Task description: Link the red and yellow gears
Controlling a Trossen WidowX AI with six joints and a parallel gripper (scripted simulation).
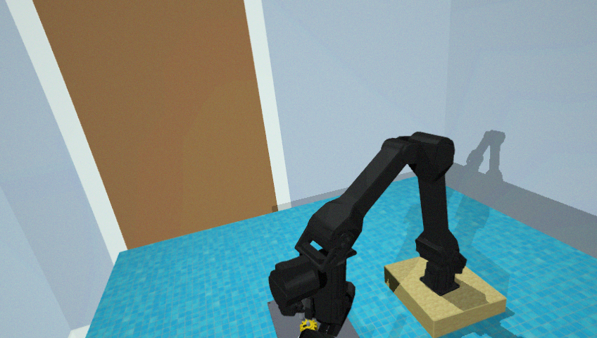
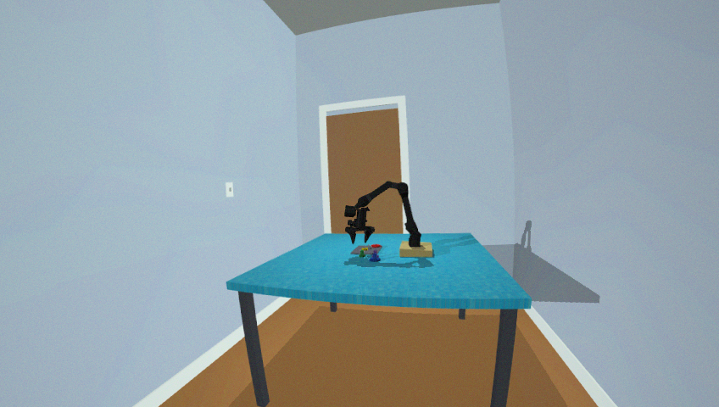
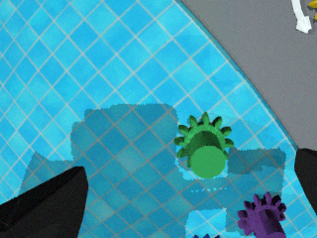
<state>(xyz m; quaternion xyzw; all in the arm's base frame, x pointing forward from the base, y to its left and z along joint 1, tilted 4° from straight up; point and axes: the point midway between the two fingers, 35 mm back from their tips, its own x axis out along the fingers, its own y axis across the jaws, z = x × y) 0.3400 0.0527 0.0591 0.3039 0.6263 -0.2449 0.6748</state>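
Observation:
My gripper (image 2: 359, 242) (image 3: 196, 171) is open and empty, pointing down above the loose gears. The green gear (image 2: 362, 253) (image 3: 208, 161), with its round handle up, stands on the table between the fingertips as seen in the wrist view, well below them. A purple gear (image 3: 268, 223) stands near it at the lower right. A blue gear (image 2: 375, 257) shows in the exterior view. The yellow gear (image 1: 303, 325) and the red gear (image 2: 376, 246) are on the grey board (image 1: 277, 320) (image 3: 253, 45). The arm hides most of the board in the top view; pegs cannot be made out.
The arm's base stands on a pale wooden block (image 1: 471, 316) (image 2: 416, 250) right of the board. The board's edge runs diagonally past the green gear in the wrist view. A white arrow (image 3: 302, 22) lies on the board beside the yellow gear. The arm's shadow falls around the loose gears.

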